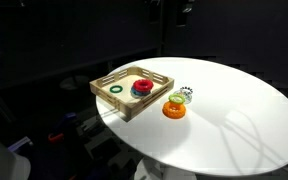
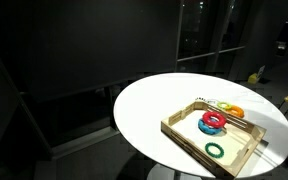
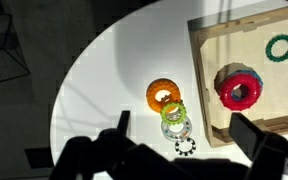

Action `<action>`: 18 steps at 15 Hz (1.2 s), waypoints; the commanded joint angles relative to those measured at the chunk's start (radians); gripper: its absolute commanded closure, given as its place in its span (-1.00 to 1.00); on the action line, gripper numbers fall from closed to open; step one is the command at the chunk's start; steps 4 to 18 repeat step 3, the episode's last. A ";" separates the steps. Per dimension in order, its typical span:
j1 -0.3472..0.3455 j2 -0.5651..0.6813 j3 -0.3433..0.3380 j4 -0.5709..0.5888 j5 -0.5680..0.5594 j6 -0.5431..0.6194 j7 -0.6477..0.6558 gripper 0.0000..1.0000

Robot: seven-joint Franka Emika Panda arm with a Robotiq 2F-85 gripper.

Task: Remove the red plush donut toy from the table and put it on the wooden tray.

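The red plush donut toy [image 3: 240, 90] lies inside the wooden tray [image 3: 198, 90], resting on a blue ring. It shows in both exterior views [image 1: 141, 88] [image 2: 214, 120], as does the tray [image 1: 112, 100] [image 2: 187, 134]. The tray sits near the edge of the round white table [image 1: 234, 120] [image 2: 154, 105] [image 3: 104, 80]. My gripper [image 3: 184, 125] is open and empty, high above the table. Its two dark fingers frame the small rings beside the tray. I cannot make out the gripper in the exterior views.
A green ring [image 3: 280, 47] [image 1: 116, 89] lies in the tray. An orange ring [image 3: 164, 96] [image 1: 174, 108], a small green ring [image 3: 171, 110], a clear ring [image 3: 175, 128] and a black bead ring [image 3: 185, 146] lie on the table beside the tray. The surroundings are dark.
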 commanded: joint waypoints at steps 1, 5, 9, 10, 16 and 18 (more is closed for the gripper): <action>-0.010 0.000 0.009 -0.001 0.004 -0.002 -0.004 -1.00; -0.010 0.000 0.009 -0.003 0.004 -0.002 -0.004 -1.00; -0.010 0.000 0.009 -0.003 0.004 -0.002 -0.004 -1.00; -0.010 0.000 0.009 -0.003 0.004 -0.002 -0.004 -1.00; -0.010 0.000 0.009 -0.003 0.004 -0.002 -0.004 -1.00; -0.010 0.000 0.009 -0.003 0.004 -0.002 -0.004 -1.00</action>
